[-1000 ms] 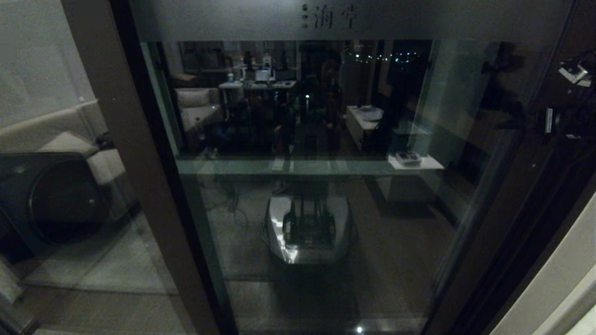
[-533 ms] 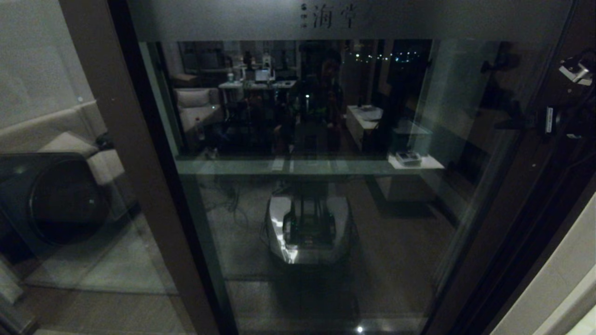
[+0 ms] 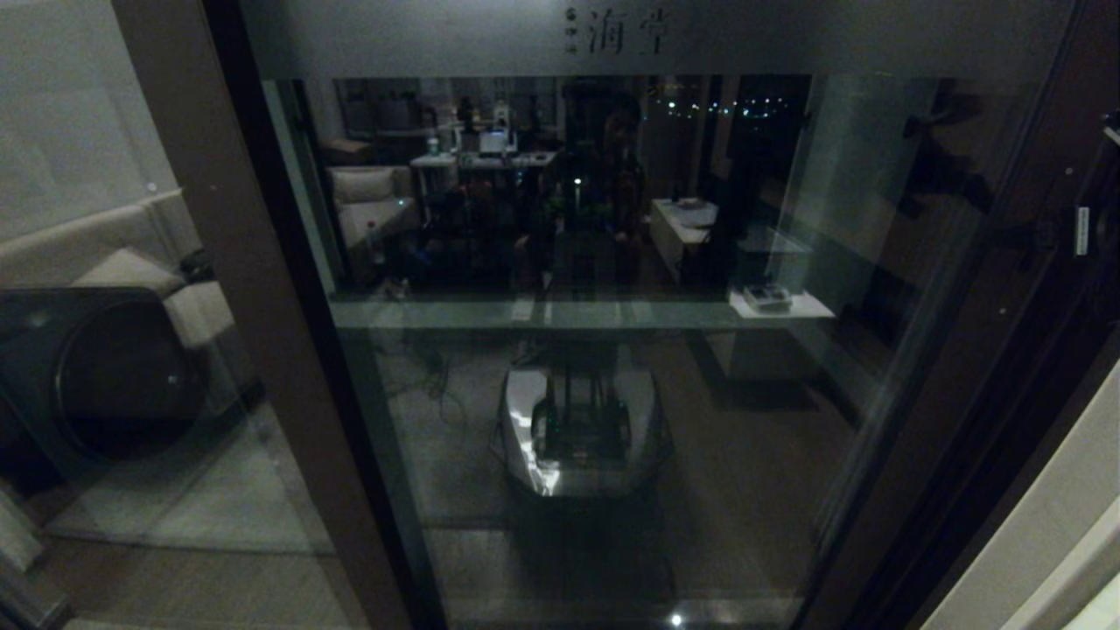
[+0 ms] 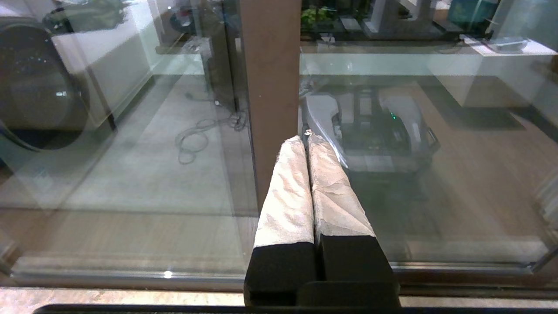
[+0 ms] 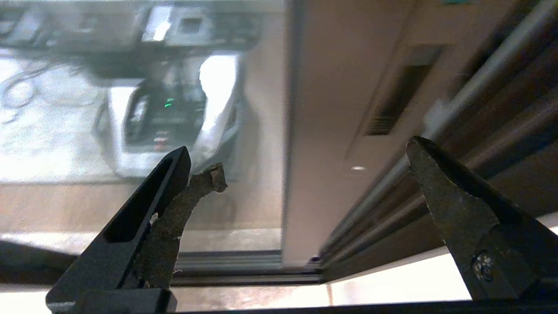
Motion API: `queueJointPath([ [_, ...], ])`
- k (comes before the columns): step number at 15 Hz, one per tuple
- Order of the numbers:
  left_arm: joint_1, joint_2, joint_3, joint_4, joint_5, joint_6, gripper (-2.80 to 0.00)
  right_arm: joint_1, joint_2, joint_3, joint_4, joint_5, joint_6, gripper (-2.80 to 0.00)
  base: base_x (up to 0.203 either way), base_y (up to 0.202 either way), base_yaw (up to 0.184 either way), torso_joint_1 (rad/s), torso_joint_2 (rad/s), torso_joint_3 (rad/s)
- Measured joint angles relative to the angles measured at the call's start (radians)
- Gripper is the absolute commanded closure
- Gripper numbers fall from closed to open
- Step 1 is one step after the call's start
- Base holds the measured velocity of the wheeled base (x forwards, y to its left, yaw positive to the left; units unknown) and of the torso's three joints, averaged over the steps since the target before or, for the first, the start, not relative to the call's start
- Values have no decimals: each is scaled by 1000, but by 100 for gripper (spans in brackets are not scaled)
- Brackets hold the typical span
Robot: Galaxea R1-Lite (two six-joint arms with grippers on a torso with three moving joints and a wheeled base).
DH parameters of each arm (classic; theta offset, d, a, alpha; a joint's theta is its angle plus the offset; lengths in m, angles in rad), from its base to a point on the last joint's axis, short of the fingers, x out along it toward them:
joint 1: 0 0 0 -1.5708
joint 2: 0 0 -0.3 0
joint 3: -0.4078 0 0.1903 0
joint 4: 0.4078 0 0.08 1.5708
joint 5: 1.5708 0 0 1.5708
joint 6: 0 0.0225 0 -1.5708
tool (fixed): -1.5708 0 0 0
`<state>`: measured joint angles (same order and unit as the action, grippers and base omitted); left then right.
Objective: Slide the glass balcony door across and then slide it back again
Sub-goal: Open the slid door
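The glass balcony door (image 3: 612, 376) fills the head view, with a frosted top band (image 3: 437, 39) and a dark brown frame. Its right stile (image 3: 989, 350) carries small screws and, in the right wrist view, a narrow recessed handle slot (image 5: 394, 102). My right gripper (image 5: 301, 165) is open in front of that stile (image 5: 331, 131), holding nothing and below the slot; its arm (image 3: 1101, 236) shows only at the head view's right edge. My left gripper (image 4: 306, 139) is shut and empty, its wrapped fingers (image 4: 287, 192) pointing at a plain brown post (image 4: 270, 78).
Behind the left glass stands a dark round-fronted washing machine (image 3: 114, 376). The plain post (image 3: 236, 289) divides it from the door. The glass mirrors my own base (image 3: 577, 429). A floor track (image 5: 226, 270) runs below the door, and a pale wall (image 3: 1050, 542) borders the right.
My right arm has moved to the right, almost out of the head view, and its reflection in the glass shifted with it. The door stands about where it was.
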<state>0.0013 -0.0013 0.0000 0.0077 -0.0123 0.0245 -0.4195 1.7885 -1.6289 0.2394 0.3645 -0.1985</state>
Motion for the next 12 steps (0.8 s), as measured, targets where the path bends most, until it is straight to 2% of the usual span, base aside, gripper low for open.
queueJointPath([
  [5,0,0,0,0,0,0,0,-67,0,-3,-33,40,10,-280,0,0,0,0,0,0],
  [6,0,0,0,0,0,0,0,-85,-2,-3,-35,39,9,0,0,0,0,0,0,0],
  [9,0,0,0,0,0,0,0,-129,-19,-5,-63,13,9,0,0,0,0,0,0,0],
  [12,0,0,0,0,1,0,0,-136,-26,-5,-99,-97,5,0,0,0,0,0,0,0],
])
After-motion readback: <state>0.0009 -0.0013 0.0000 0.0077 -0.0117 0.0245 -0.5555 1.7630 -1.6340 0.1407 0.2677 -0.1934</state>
